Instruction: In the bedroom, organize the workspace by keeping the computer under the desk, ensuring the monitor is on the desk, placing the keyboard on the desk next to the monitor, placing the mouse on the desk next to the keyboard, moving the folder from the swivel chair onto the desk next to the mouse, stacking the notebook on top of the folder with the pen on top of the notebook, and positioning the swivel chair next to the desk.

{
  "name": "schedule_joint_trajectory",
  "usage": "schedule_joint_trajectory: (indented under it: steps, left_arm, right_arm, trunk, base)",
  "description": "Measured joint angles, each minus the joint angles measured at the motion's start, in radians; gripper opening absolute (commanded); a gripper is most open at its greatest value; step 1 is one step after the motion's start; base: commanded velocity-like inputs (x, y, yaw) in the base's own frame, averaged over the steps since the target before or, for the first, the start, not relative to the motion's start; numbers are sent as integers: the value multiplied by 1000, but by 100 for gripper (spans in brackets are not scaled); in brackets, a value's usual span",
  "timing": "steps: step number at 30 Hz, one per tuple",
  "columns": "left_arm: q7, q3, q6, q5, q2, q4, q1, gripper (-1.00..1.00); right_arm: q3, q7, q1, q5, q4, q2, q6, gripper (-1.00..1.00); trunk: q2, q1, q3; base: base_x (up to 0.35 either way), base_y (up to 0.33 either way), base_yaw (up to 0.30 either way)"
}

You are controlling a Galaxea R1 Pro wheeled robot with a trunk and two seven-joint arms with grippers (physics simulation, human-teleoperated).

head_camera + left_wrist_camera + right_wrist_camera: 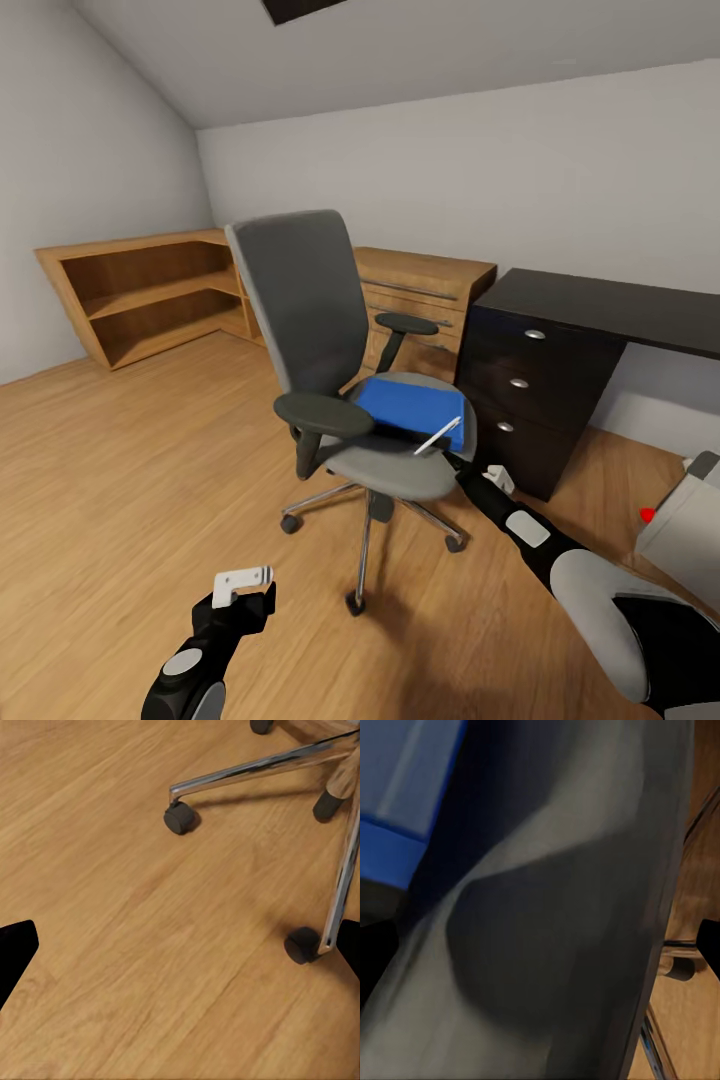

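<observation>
Bedroom with sloped ceiling and pale walls, wood-plank floor (120, 470), light wooden shelving (150, 290) at upper left of the head view. At centre, one swivel chair (330, 330), turned to the right. On its seat, one blue folder (405, 402), with one white pen (437, 436) lying slantwise over the folder's near corner. At right, a black drawer unit (530, 380) with three handled drawers; at the right edge, one silver-grey computer (685, 530) with a red light, standing on the floor.

Step in hand, by the look of it: fetching the folder and pen from the seat. Right gripper (455, 462) sits at the seat's near edge, just beside the pen, fingers spread wide and empty in its wrist view, grey cushion and blue folder (397, 787) close ahead. Left gripper (245, 585) hangs low at lower left, likewise spread wide, empty, over bare floor near the chair's casters (180, 817).

Next, probably: lifting and advancing over the pen, then closing on it without flicking it off the seat.
</observation>
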Motion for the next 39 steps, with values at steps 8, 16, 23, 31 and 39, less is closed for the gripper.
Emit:
schedule_joint_trajectory:
  steps: [8, 16, 23, 31, 39]
  left_arm:
    - [0, 0, 0, -1, 0, 0, 0, 100]
    - [0, -1, 0, -1, -1, -1, 0, 100]
    - [0, -1, 0, -1, -1, -1, 0, 100]
    - [-4, -1, 0, -1, -2, 0, 0, 100]
    - [-5, -1, 0, 0, -2, 0, 0, 100]
  right_arm:
    - [-2, 0, 0, 2, 0, 0, 0, 100]
    - [2, -1, 0, 4, 0, 0, -1, 100]
    - [8, -1, 1, 5, 0, 0, 0, 100]
    - [0, -1, 1, 4, -1, -1, -1, 100]
    - [0, -1, 0, 4, 1, -2, -1, 100]
  trunk:
    - [0, 0, 0]
    - [0, 0, 5]
    - [0, 0, 12]
    - [0, 0, 15]
    - [0, 0, 15]
  base:
    - [4, 0, 1]
    - [0, 0, 131]
    - [0, 0, 191]
    - [222, 70, 54]
    - [307, 101, 2]
